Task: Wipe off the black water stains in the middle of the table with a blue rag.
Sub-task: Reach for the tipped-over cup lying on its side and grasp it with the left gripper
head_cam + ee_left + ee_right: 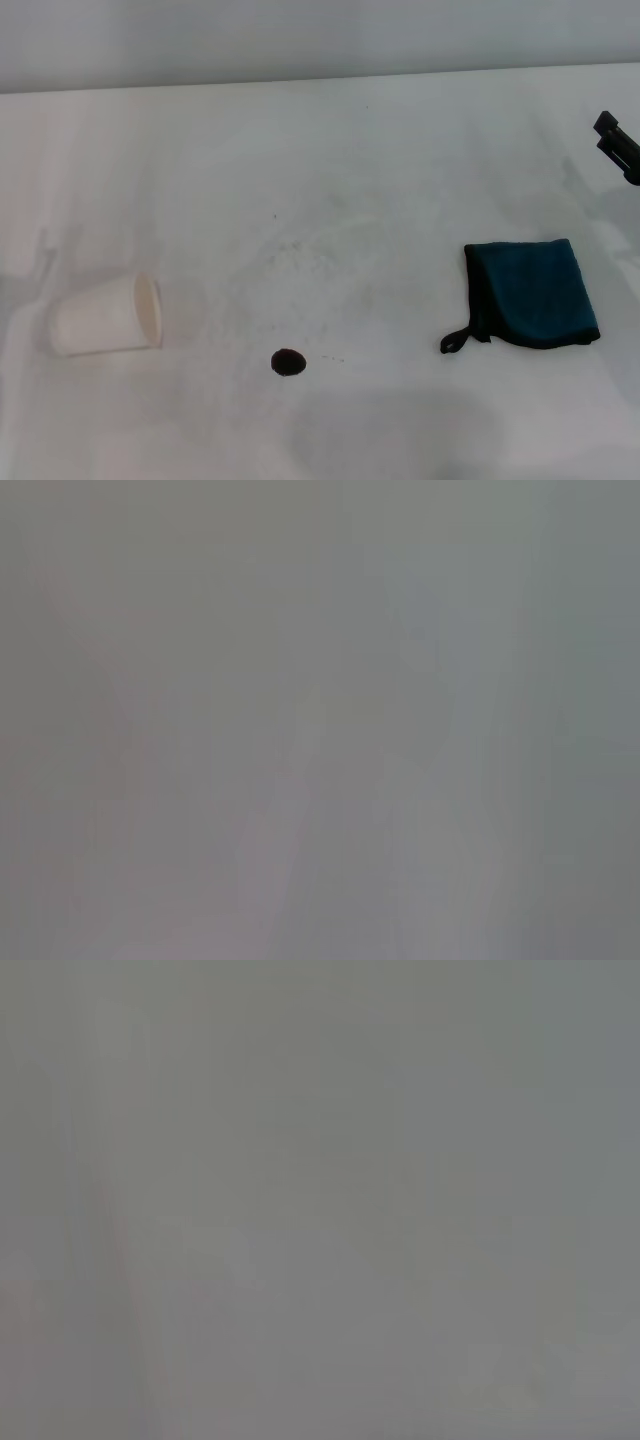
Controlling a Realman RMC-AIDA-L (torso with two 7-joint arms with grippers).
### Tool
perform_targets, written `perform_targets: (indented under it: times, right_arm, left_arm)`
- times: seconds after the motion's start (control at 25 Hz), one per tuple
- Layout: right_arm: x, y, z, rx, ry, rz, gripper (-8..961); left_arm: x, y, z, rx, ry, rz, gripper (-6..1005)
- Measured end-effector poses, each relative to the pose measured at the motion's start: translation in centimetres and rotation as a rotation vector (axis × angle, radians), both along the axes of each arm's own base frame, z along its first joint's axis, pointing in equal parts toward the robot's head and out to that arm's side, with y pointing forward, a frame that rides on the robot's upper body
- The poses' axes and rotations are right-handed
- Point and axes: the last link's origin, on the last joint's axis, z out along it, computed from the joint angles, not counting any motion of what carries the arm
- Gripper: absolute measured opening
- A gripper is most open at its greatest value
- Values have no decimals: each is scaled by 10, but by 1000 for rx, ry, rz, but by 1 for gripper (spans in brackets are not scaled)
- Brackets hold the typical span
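In the head view a small round black water stain (288, 362) sits on the white table (330, 180), near the front middle, with tiny specks to its right. The folded blue rag (532, 293) lies flat to the right of it, its black loop pointing toward the stain. My right gripper (618, 143) shows only as dark fingertips at the right edge, behind the rag and apart from it. The left gripper is out of view. Both wrist views show only plain grey.
A white paper cup (106, 316) lies on its side at the left, mouth facing right. Faint grey smudges mark the tabletop between the cup and the rag. The table's far edge runs along the top.
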Motion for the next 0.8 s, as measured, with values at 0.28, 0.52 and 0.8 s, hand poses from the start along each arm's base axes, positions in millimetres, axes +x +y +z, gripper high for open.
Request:
perform_targets:
  times: [0.28,0.52,0.8]
  right_arm:
    - [1,-2,0,-1,3,-3,828]
    - [2,-3,1,2,4,-1,828]
    - [1,-3,1,2,4,1,829]
  left_arm:
    - [1,-1,-2,-11,5,-9,884]
    - [1,-1,-2,-14,7,-11,884]
    - [1,0,-1,-11,7,-14,885]
